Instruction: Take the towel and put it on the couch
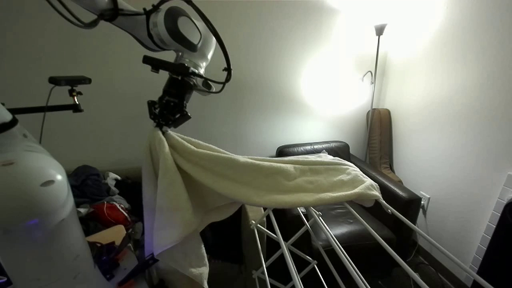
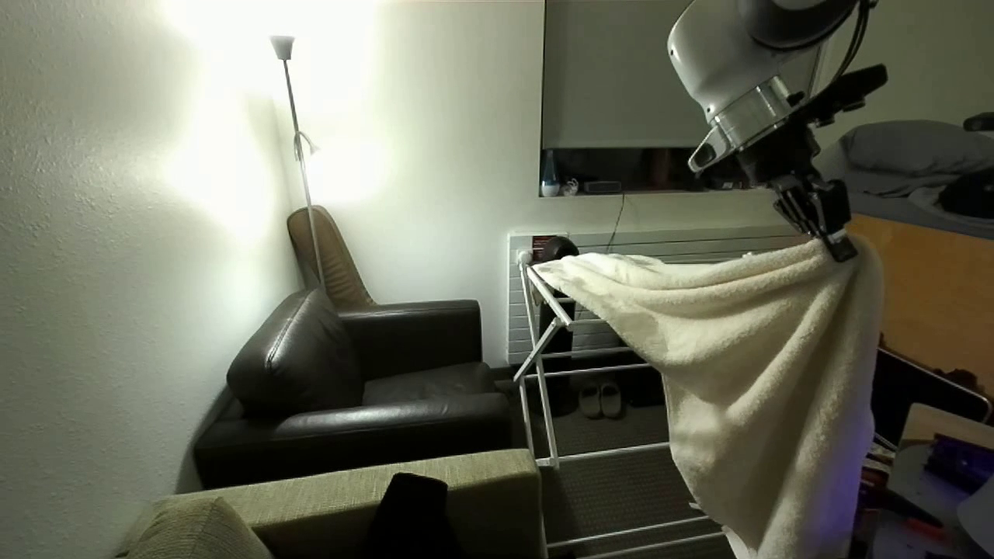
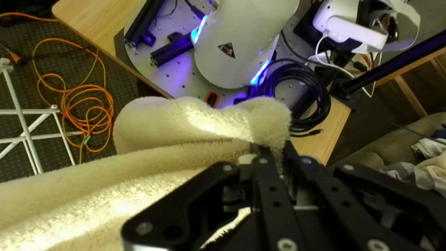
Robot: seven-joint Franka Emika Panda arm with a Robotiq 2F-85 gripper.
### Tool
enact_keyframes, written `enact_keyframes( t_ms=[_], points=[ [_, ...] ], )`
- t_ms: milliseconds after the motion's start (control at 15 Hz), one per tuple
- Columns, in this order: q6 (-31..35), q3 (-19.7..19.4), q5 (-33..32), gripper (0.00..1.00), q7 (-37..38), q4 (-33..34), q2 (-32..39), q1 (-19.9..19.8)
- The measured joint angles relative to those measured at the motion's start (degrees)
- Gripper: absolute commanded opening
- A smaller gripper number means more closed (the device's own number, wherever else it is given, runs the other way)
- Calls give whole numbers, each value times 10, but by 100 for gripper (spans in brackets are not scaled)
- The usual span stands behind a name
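Towel lengthwise from rack up to gripper, jaws nearly together on the fabric.

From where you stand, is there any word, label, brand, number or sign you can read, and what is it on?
No readable text in any view.
Dark label on the robot's white base, wrist view: too blurred to read.
Red patch by the pale panel, in an exterior view: any lettering too small.

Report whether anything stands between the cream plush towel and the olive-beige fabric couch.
Likely the white tubular drying rack: one end of the towel drapes over its top, so probably lift that clear first.
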Motion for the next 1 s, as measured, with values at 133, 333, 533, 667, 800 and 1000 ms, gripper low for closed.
enact_keyframes(
  t_ms=[133, 333, 533, 667, 800, 1000],
  points=[
    [50, 1, 5, 6, -2, -15, 31, 4],
    [117, 10, 8, 6, -7, -35, 91, 16],
    [220, 25, 5, 5, -6, -39, 156, 24],
    [326, 25, -20, 5, 3, -34, 195, 21],
    [414, 15, -55, 5, 12, -12, 235, 7],
    [426, -8, -86, 6, 16, 8, 214, -22]
  ],
)
